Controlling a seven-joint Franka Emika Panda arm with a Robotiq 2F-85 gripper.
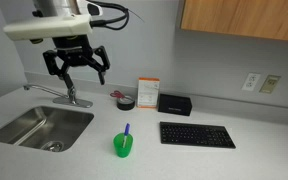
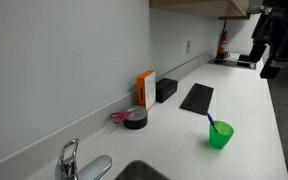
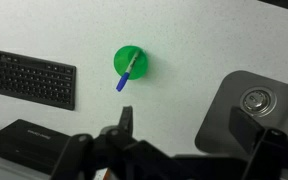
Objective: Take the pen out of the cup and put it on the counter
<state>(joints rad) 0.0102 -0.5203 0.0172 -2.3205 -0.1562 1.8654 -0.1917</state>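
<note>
Pen (image 1: 126,129) leans in green cup (image 1: 123,147) on counter (image 1: 184,160), between sink (image 1: 39,128) and keyboard (image 1: 197,135); gripper (image 1: 77,74) hangs well apart, jaws spread, empty; likely risk: off-centre descent tips the light cup.

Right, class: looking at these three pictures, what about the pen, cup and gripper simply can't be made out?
- Pen: lower end hidden inside the cup, both exterior views.
- Gripper: in the wrist view, a dark mass cut off by the bottom edge.
- Orange box: print too small, both exterior views.
- Sink: cut off by the bottom edge in an exterior view.
</note>
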